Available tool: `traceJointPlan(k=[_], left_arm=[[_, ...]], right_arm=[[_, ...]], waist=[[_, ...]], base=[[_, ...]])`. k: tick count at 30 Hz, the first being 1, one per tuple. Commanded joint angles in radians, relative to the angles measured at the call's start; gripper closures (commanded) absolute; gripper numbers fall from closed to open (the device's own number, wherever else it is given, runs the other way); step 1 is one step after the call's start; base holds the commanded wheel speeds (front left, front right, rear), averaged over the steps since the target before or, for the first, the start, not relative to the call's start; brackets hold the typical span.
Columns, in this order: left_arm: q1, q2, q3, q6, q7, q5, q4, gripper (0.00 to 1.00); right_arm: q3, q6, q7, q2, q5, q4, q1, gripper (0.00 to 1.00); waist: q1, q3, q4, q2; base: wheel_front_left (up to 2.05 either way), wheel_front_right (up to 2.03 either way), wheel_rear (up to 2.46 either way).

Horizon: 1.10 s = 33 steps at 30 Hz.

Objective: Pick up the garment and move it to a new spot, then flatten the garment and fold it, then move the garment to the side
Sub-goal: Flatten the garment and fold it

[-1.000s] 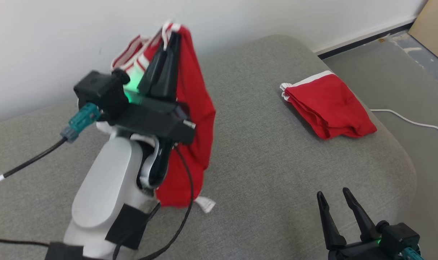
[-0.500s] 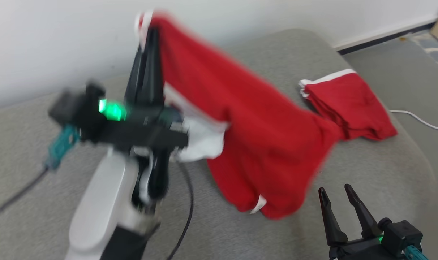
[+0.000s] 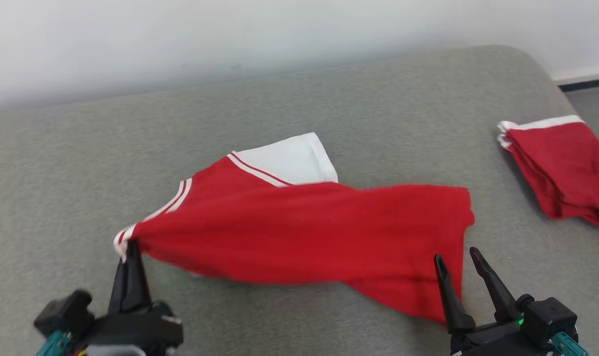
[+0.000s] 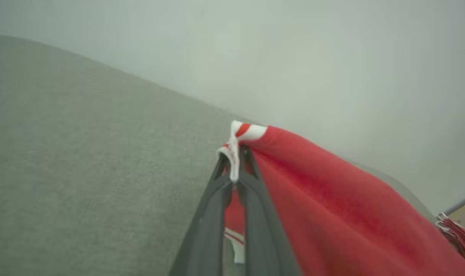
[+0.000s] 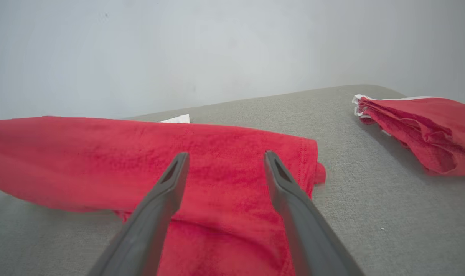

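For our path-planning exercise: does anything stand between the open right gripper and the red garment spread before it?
Nothing visible. The right gripper stands open at the near edge of the red garment, over grey cushion; the folded red pile lies apart, further right.

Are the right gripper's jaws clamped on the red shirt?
No, the right gripper is open, jaws spread wide before the red shirt, gripping nothing.

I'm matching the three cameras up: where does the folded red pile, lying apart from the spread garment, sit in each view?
Head view: folded red pile at the right edge.
Left wrist view: the pile is a sliver at the lower right edge.
Right wrist view: the pile lies far right, mid height.
Shared landmark: the spread red garment, left of the pile in each view.
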Motion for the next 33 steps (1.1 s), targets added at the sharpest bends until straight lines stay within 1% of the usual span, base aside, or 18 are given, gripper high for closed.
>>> traceJointPlan(k=[1,6,8,12,15,18,19,20,27,33], left_arm=[[0.019,-0.004,0.01,-0.005,-0.003,0.003,0.001,1.0],[0.099,-0.013,0.037,-0.005,-0.003,0.02,0.012,1.0],[0.127,-0.014,0.034,-0.009,-0.003,0.026,0.035,1.0],[0.17,-0.008,0.03,-0.002,-0.001,0.033,0.069,1.0],[0.198,0.002,0.032,0.013,0.017,0.039,0.091,1.0],[0.219,0.014,0.034,0.04,0.038,0.05,0.103,1.0],[0.227,0.015,0.034,0.049,0.05,0.048,0.106,0.53],[0.234,0.016,0.034,0.056,0.063,0.044,0.109,0.0],[0.271,0.034,0.057,0.085,0.145,0.008,0.095,0.0],[0.291,0.063,0.082,0.111,0.155,0.011,0.045,0.0]], right_arm=[[-0.001,-0.002,-0.005,-0.007,0.006,0.001,-0.005,0.0],[0.003,-0.002,-0.005,-0.011,0.012,0.007,0.003,0.0],[0.008,-0.002,-0.005,-0.013,0.014,0.011,0.003,0.0],[0.013,-0.002,-0.005,-0.015,0.019,0.016,0.007,0.0],[0.015,-0.002,-0.005,-0.015,0.019,0.019,0.015,0.0],[0.015,-0.002,-0.005,-0.012,0.021,0.022,0.02,0.0],[0.015,-0.002,-0.005,-0.011,0.022,0.022,0.022,0.0],[0.016,-0.002,-0.005,-0.011,0.022,0.023,0.024,0.0],[0.015,-0.002,-0.005,-0.011,0.024,0.024,0.035,0.0],[0.012,-0.002,-0.005,-0.01,0.024,0.022,0.042,0.0]], waist=[[0.0,-0.002,0.03,0.0],[0.0,-0.011,0.04,0.0],[0.0,-0.018,0.039,0.0],[0.0,-0.031,0.034,0.0],[0.0,-0.044,0.029,0.0],[0.0,-0.055,0.026,0.0],[0.0,-0.058,0.025,0.0],[0.0,-0.061,0.024,0.0],[0.0,-0.081,0.019,0.0],[0.0,-0.088,0.021,0.0]], base=[[0.0,0.0,0.0],[0.0,0.0,0.0],[0.0,0.0,0.0],[0.0,0.0,0.0],[0.0,0.0,0.0],[0.0,0.0,0.0],[0.0,0.0,0.0],[0.0,0.0,0.0],[0.0,0.0,0.0],[0.0,0.0,0.0]])
